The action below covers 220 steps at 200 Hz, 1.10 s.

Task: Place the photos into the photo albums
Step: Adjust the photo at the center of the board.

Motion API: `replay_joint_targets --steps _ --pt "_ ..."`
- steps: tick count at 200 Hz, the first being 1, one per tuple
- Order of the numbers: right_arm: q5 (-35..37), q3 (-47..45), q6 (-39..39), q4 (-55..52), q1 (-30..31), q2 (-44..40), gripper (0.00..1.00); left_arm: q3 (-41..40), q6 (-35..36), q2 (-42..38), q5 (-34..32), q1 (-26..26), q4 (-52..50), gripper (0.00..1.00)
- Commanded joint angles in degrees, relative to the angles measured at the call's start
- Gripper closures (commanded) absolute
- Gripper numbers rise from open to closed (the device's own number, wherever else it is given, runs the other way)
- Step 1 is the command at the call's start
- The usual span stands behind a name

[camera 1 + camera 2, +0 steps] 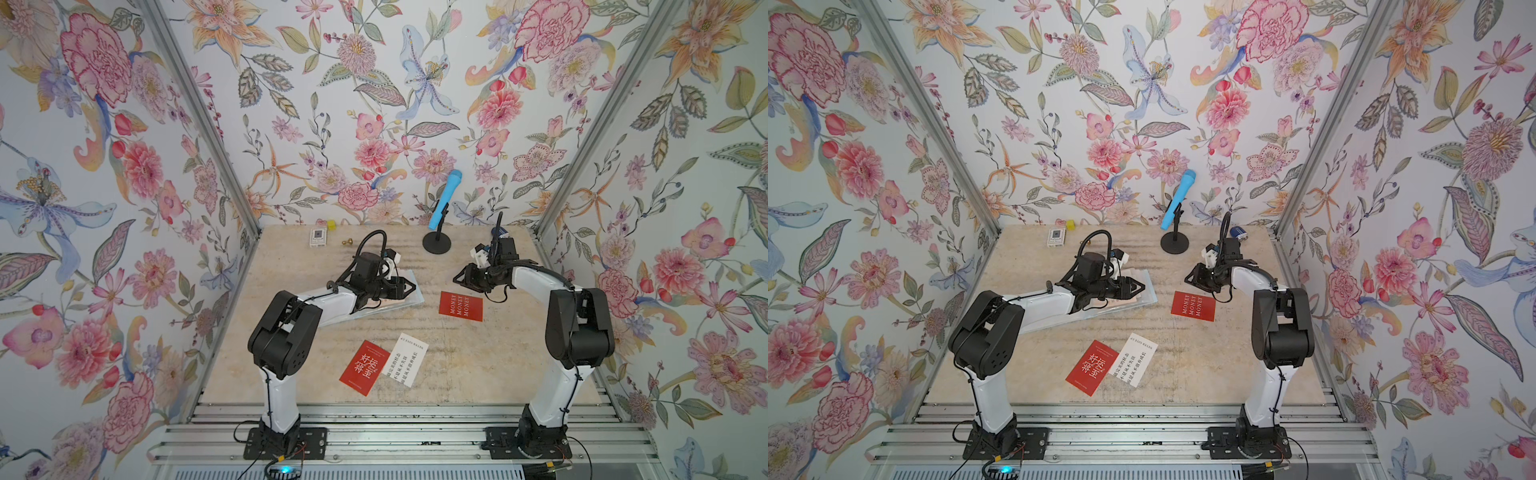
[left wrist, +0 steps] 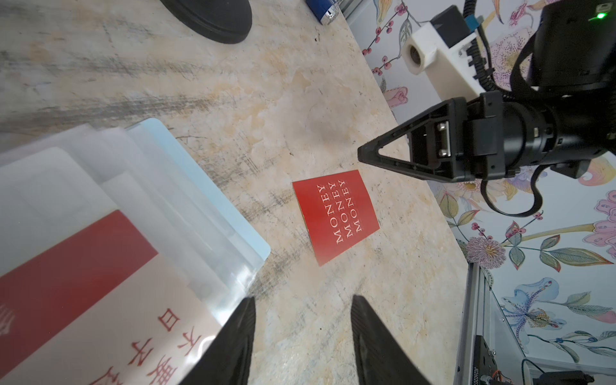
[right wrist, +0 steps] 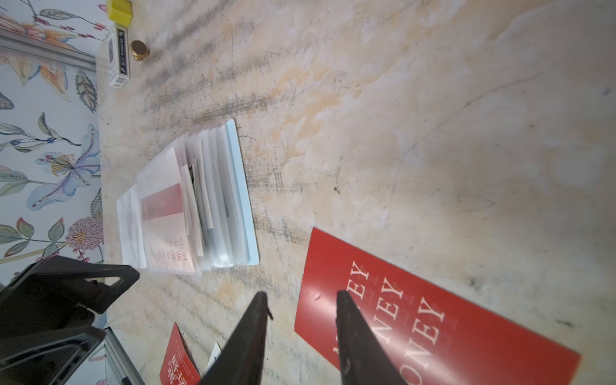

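Right gripper (image 3: 301, 293) half open over red MONEY card (image 3: 466, 350), needs an edge pinch next; left gripper (image 2: 303, 298), half open too, maybe steadies album (image 3: 245, 200)

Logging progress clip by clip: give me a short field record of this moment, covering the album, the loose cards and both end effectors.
album: open on the table, clear sleeves showing
sleeved card: red-and-pink, inside a sleeve
loose cards: MONEY card, red Chinese-lettered card, white text card, all flat on the table
left end effector: open, empty, at the album's edge
right end effector: open, empty, over the MONEY card's edge
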Motion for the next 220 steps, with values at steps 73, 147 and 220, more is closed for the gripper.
replay_joint_targets --steps 73,147,220 --pt "-3.58 -16.04 5.81 9.91 -8.97 -8.19 0.63 12.36 3.26 10.57 -1.11 -6.22 -10.66 0.51" --pt "-4.30 -19.67 4.67 9.83 -10.68 -8.75 0.63 21.78 6.51 16.87 -2.95 -8.18 -18.81 0.50" --pt "-3.32 -23.42 3.26 9.87 -13.05 -10.86 0.63 25.43 5.99 20.21 -3.18 -8.86 -19.09 0.50"
